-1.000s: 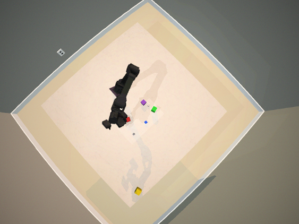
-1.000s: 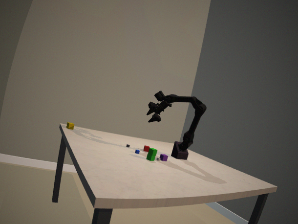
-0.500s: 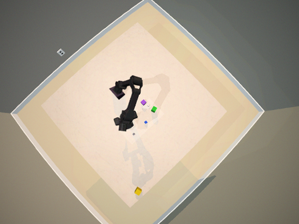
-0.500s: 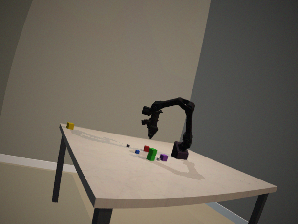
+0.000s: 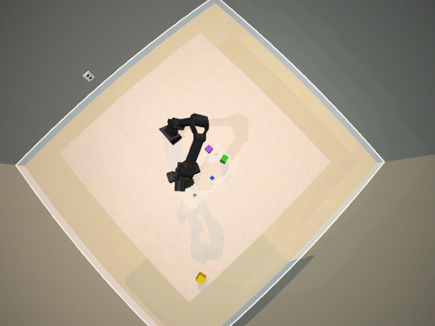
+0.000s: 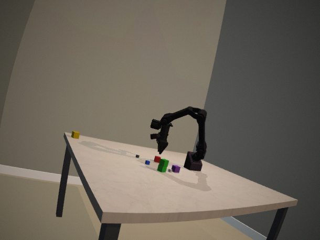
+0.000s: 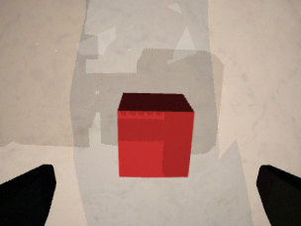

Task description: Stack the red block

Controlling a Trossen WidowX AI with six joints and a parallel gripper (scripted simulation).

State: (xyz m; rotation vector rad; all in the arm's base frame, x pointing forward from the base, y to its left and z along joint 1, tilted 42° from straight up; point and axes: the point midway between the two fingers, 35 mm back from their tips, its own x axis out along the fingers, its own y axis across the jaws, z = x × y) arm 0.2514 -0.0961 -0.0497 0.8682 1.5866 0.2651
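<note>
The red block (image 6: 157,159) (image 7: 154,144) lies flat on the table; in the top view the arm hides it. My gripper (image 6: 160,153) (image 7: 158,178) is open and empty, pointing down above the red block. In the wrist view the block is centred between the two widely spread fingers, its sides roughly in line with them, with room on both sides. The green tower (image 5: 224,159) (image 6: 163,165) is two green blocks stacked upright, the upper one looking slightly offset. In the exterior view it stands in front of the red block, apart from the gripper.
A purple block (image 5: 208,148) (image 6: 176,168) and a small pale cube (image 5: 216,153) (image 6: 170,170) sit beside the tower. A small blue cube (image 5: 212,177) (image 6: 147,162) and a small dark cube (image 5: 195,195) (image 6: 137,156) lie nearby. A yellow block (image 5: 201,278) (image 6: 75,134) is near the far corner.
</note>
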